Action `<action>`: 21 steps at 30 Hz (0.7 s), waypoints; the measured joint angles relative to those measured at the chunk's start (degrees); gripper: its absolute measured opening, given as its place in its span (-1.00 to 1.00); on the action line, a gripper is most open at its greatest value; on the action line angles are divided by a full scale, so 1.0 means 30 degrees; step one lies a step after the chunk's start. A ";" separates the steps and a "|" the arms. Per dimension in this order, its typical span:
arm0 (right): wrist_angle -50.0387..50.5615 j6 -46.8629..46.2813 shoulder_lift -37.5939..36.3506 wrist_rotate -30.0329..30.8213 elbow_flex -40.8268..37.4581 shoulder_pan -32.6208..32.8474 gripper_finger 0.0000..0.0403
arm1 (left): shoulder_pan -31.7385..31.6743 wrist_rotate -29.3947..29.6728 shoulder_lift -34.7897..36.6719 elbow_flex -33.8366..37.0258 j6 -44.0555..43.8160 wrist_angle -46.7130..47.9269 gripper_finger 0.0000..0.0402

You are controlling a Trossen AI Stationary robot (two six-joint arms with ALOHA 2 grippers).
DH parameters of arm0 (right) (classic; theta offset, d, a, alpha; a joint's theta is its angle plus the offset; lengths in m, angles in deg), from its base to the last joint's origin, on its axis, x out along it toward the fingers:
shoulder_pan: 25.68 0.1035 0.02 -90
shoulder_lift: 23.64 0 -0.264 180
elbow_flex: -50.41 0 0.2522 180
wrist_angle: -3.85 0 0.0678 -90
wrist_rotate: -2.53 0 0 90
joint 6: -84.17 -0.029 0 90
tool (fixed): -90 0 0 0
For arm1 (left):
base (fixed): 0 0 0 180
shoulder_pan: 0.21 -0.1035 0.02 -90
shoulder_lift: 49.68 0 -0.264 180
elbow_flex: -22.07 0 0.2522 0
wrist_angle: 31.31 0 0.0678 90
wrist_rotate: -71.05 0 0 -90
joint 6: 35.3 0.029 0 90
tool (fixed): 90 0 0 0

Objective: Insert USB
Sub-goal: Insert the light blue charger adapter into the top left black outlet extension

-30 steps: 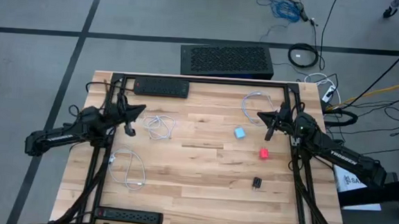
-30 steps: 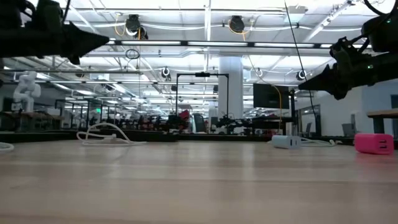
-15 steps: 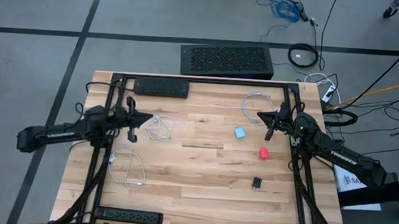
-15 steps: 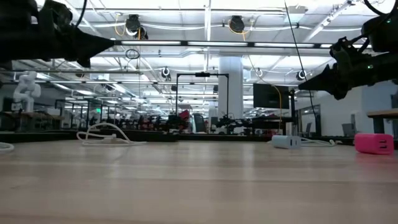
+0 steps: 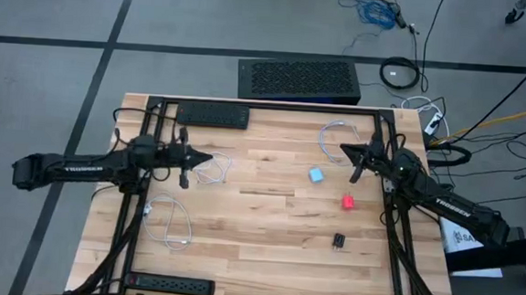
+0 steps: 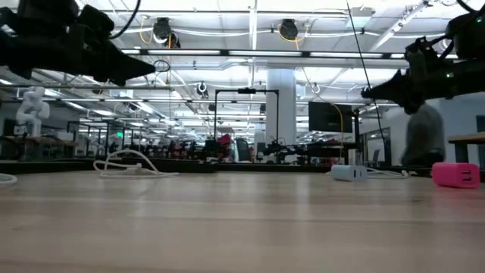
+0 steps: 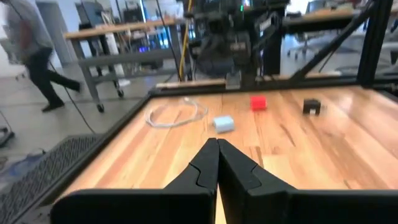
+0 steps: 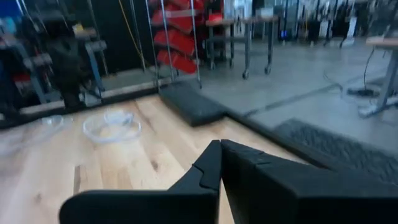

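Observation:
My left gripper (image 5: 206, 159) is shut and hovers above the table's left half, over a loose white cable (image 5: 210, 169) lying flat on the wood; the low view shows the left gripper (image 6: 145, 70) well above the surface. My right gripper (image 5: 343, 152) is shut and hangs in the air near the far right, pointing left. A light blue charger block (image 5: 317, 175), a pink block (image 5: 348, 202) and a small black adapter (image 5: 339, 241) rest on the table on the right. In the left wrist view, beyond my shut fingers (image 7: 217, 144), lie the blue block (image 7: 222, 123), pink block (image 7: 258, 102) and adapter (image 7: 311, 106).
A black power strip (image 5: 212, 115) lies at the far edge and another power strip (image 5: 170, 285) at the near left corner. A white cable loop (image 5: 172, 220) lies near left, and a cable coil (image 5: 337, 134) far right. A person (image 6: 424, 136) stands beyond the table.
My left gripper has swung toward the table's right and slightly toward the near edge, coming over the white cable, with its arm stretching out level. It has stayed shut.

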 joint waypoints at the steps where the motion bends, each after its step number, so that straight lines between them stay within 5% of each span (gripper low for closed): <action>1: -0.0392 -0.0218 0.0000 -0.0005 0.0000 0.0007 -1.00 | 0.0005 0.0000 -0.0436 -0.0171 0.0080 0.0011 -0.96; 14: -0.1599 -0.3551 0.1281 -0.1901 0.0000 0.0105 -0.99 | 0.0007 0.0976 -0.3171 -0.0583 0.0900 0.0011 -0.96; 21: -0.0993 -0.5245 0.4074 -0.1967 0.0000 0.1155 -0.76 | 0.0000 0.1319 -0.3193 -0.0584 0.1031 -0.0004 -0.96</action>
